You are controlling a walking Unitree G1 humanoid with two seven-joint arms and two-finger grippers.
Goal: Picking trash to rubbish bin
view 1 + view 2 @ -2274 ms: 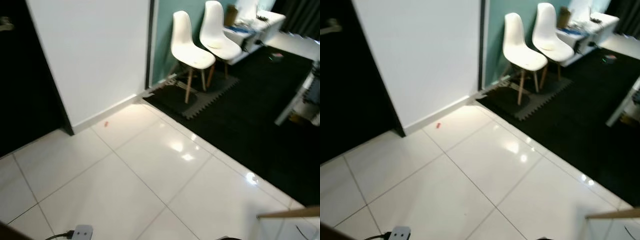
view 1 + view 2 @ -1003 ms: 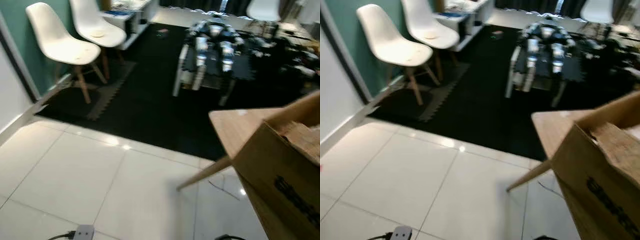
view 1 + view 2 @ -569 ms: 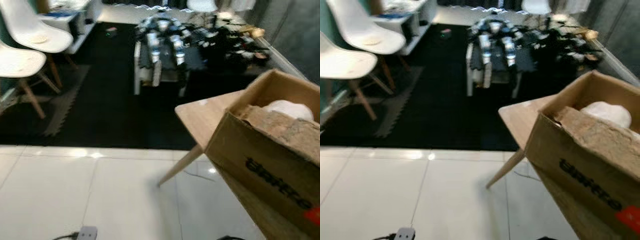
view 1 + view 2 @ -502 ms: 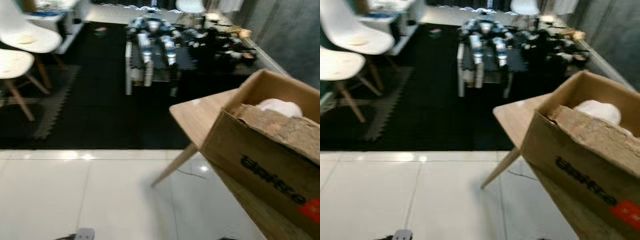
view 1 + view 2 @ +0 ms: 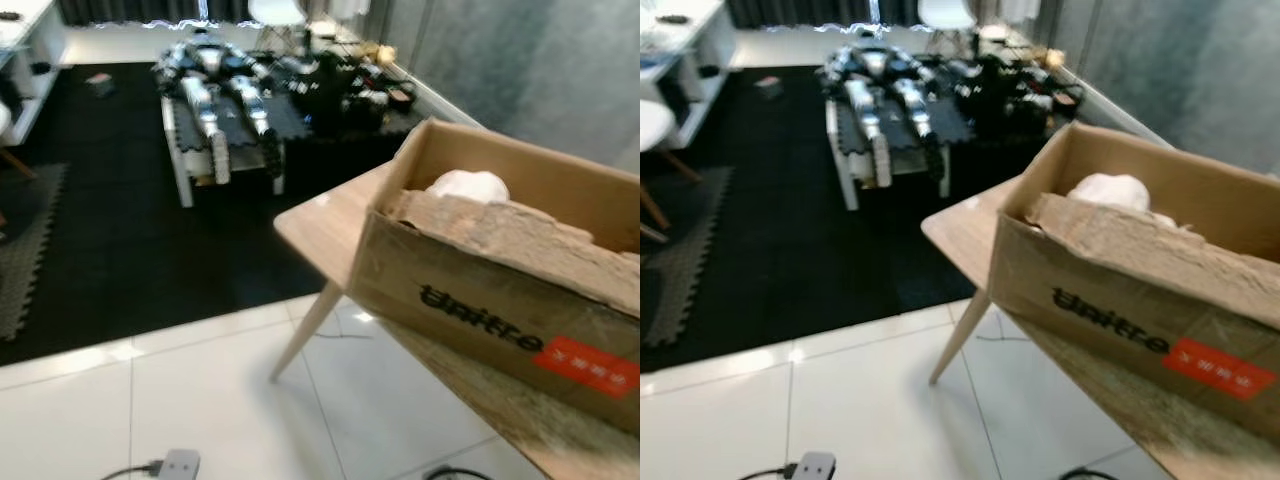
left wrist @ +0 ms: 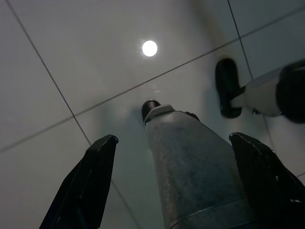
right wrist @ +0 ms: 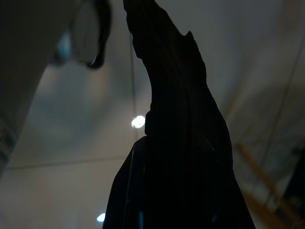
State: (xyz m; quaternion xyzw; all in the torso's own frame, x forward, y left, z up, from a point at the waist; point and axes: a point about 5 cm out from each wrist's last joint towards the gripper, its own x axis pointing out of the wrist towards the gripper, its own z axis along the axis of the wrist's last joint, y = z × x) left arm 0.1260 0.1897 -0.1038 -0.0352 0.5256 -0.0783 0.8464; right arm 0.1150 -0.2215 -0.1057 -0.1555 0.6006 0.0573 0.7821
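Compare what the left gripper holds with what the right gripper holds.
The left gripper has its black fingers spread wide around a pale grey speckled cylinder with a dark cap, brightly lit over the white floor tiles. The right gripper's item is a dark, jagged, crumpled-looking shape in shadow; I cannot tell what it is. Both hang above the tiled floor.

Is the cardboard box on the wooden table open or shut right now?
Open. The cardboard box on the wooden table is open at the top, and something white and crumpled shows inside.
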